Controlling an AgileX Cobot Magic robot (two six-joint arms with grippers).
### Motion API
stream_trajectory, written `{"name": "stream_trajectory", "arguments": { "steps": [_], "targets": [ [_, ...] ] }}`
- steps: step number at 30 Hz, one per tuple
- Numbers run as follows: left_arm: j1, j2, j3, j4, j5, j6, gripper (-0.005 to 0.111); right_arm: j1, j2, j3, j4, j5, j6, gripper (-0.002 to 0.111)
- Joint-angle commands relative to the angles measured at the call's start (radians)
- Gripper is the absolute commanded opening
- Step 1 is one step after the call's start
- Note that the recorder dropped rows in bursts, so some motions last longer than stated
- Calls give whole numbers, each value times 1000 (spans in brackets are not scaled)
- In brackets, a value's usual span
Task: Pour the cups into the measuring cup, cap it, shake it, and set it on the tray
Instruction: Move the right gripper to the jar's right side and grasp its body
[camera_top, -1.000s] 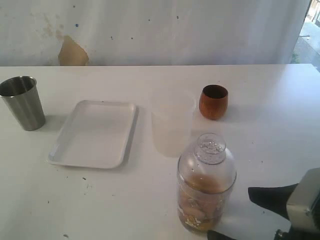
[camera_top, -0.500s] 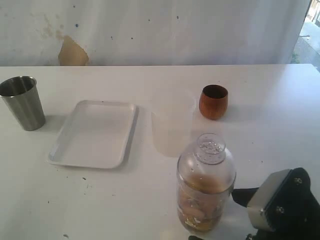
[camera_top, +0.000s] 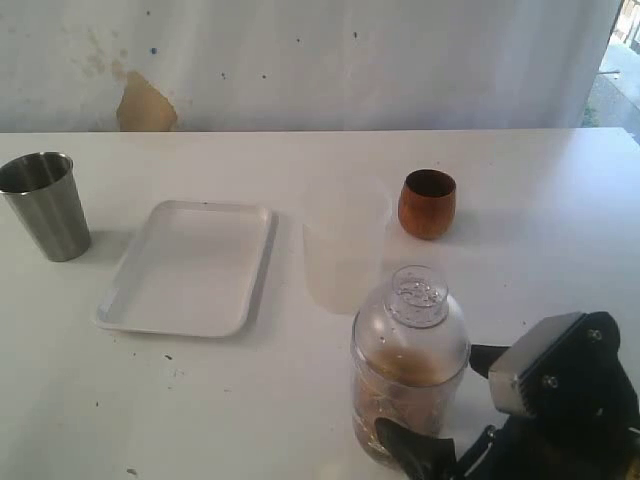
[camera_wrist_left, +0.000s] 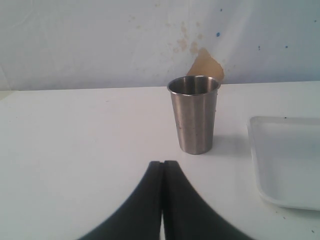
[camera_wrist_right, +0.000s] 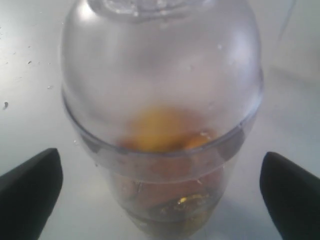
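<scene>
One measuring cup (camera_top: 410, 400), domed cap (camera_top: 413, 325) on and brownish contents inside, upright near the front of the bench (camera_top: 520, 200), apparently ready for shaking. Around it, right hand (camera_top: 450, 405) spread to its widest, a finger on either side, nothing gripped yet, seemingly lined up for the grab. Further out: wooden cup (camera_top: 426, 203), frosted plastic cup (camera_top: 345, 250) and tray (camera_top: 190, 265), bare for the set-down. Far left, steel tumbler (camera_top: 45, 205) facing the left hand (camera_wrist_left: 163, 172), shut tight on nothing.
</scene>
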Motion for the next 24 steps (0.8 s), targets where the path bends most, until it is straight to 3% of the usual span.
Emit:
{"name": "stream_trajectory", "arguments": {
  "steps": [1,24],
  "targets": [
    [-3,-4,5,-12,2,-3,0,-8,3,4,8,-5,-15,105],
    [-3,-4,5,-12,2,-3,0,-8,246,-1,8,-280,-4,105]
  ]
}}
